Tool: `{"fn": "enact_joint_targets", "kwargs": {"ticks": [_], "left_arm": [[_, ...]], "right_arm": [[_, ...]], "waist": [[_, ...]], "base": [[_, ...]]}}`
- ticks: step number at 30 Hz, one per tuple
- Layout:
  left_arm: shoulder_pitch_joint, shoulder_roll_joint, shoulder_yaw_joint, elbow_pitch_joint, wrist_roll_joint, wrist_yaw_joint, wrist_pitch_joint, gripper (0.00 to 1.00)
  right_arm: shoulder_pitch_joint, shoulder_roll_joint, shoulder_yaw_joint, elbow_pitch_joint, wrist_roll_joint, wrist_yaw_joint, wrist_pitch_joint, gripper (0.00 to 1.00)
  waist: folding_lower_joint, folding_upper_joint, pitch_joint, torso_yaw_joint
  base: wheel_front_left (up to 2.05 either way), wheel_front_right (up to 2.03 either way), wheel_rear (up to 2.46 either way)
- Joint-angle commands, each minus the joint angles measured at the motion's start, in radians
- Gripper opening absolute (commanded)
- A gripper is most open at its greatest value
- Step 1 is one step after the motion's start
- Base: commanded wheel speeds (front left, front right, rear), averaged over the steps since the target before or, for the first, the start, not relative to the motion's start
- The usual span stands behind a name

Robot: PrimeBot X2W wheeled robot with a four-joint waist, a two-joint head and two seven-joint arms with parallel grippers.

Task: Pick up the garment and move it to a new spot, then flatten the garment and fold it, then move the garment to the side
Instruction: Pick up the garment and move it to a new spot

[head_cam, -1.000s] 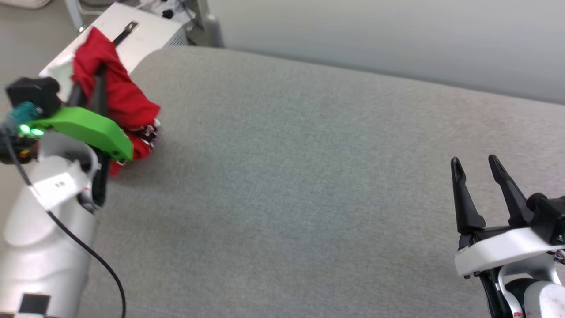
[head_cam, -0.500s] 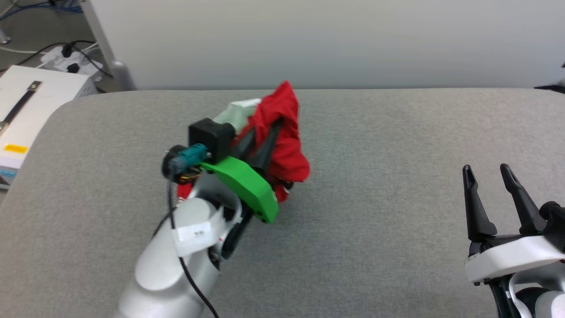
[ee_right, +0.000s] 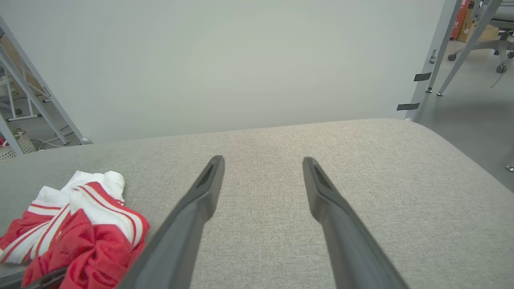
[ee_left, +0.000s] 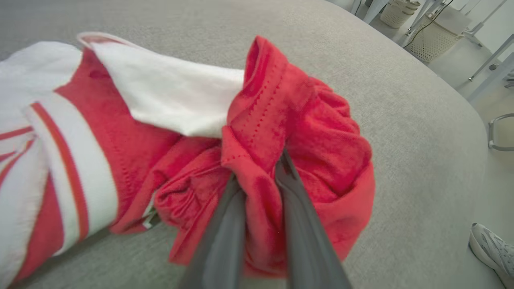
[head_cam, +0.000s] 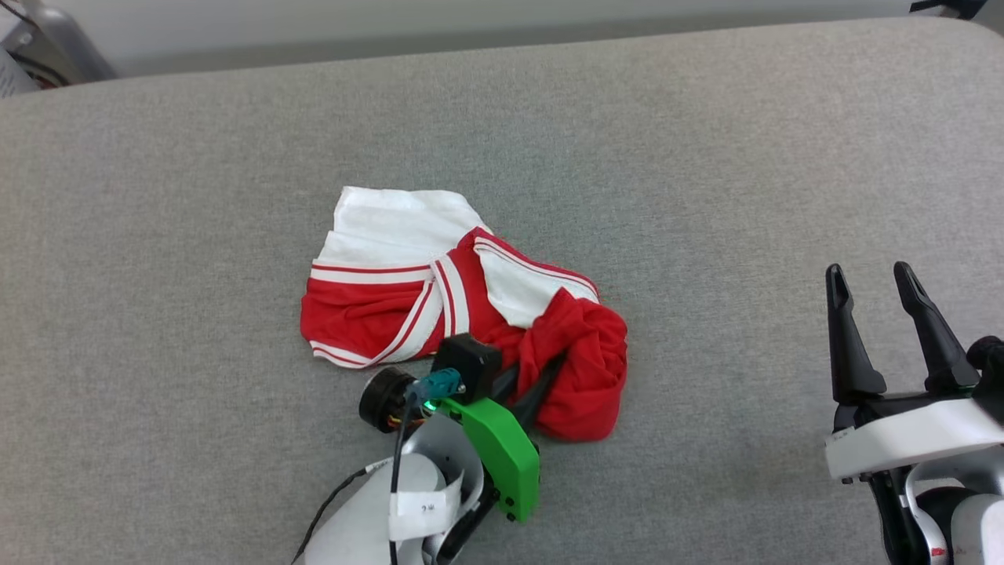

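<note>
The garment [head_cam: 369, 314] lay crumpled on the bench [head_cam: 706, 157], one red fold pinched in the narrowed left hand [ee_left: 260, 162], probably to set it at its new spot. Well to that hand's right, the right hand [head_cam: 871, 276] waited wide, empty.

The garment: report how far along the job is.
Looks nearly done: the move, as the garment lies crumpled in the middle of the grey surface. In hand: the left gripper is shut on a red bunch of it; the right gripper hangs open, apart. Left: release, flatten, fold, move it aside. It is not yet flat or folded.
</note>
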Motion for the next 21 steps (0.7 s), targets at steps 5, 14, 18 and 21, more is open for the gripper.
{"fn": "enact_joint_targets", "kwargs": {"ticks": [5, 14, 18, 21], "left_arm": [[0.018, -0.010, -0.047, 0.026, 0.025, -0.016, -0.055, 1.00], [0.049, 0.001, -0.009, -0.036, 0.049, 0.024, -0.182, 1.00], [0.088, 0.018, 0.040, -0.096, 0.045, 0.065, -0.194, 1.00], [0.117, 0.037, 0.093, -0.132, 0.038, 0.106, -0.198, 1.00]], "right_arm": [[-0.030, -0.003, 0.011, 0.028, -0.014, -0.001, -0.009, 1.00], [0.025, -0.003, 0.014, 0.063, -0.035, -0.001, 0.018, 1.00], [0.059, -0.003, 0.010, 0.060, -0.041, -0.001, 0.033, 1.00], [0.077, -0.003, 0.010, 0.053, -0.045, -0.001, 0.042, 1.00]], "waist": [[0.0001, -0.0001, 0.010, 0.048], [0.0001, -0.0001, -0.148, 0.102], [0.0001, -0.0001, -0.195, 0.121], [0.0001, -0.0001, -0.218, 0.128]], "base": [[0.00, 0.00, 0.00], [0.00, 0.00, 0.00], [0.00, 0.00, 0.00], [0.00, 0.00, 0.00]]}}
